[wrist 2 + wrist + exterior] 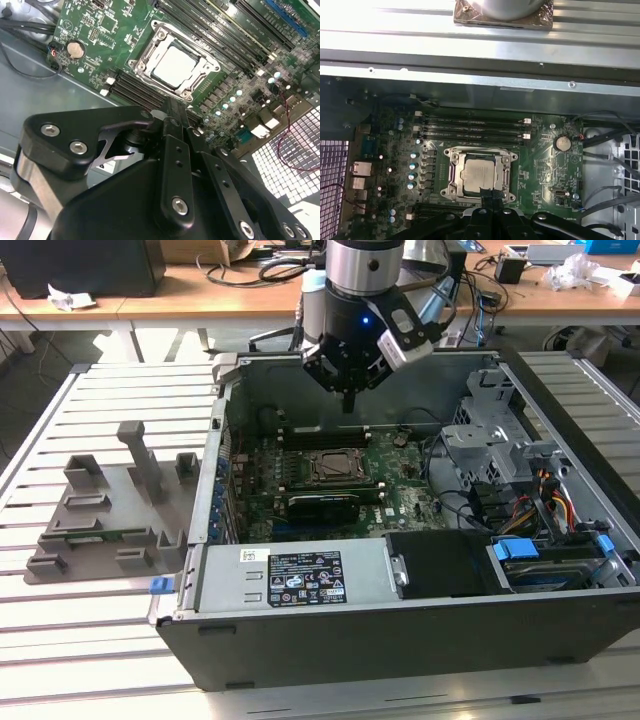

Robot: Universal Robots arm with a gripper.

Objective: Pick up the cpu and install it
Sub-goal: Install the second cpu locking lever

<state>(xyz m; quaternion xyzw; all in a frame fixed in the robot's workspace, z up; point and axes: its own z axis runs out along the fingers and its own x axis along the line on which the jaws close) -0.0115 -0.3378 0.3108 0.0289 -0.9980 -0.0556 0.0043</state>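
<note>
The shiny square cpu [175, 66] sits flat inside the metal socket frame [150, 37] on the green board [95, 27]. The black gripper [172, 116] hangs above it, fingers closed together and holding nothing. A round silver battery [74, 48] lies at two o'clock from the cpu.

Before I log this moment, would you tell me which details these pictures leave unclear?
- Pincer fingertips: in both wrist views the arm's own black body covers them; in the exterior view they are seen shut, but too small for fine detail.
- Shiny silver square cpu: its near edge sits behind the pincer in the first wrist view, and its faint print is unreadable.
- Metal socket frame: whether it is latched cannot be told.
</note>
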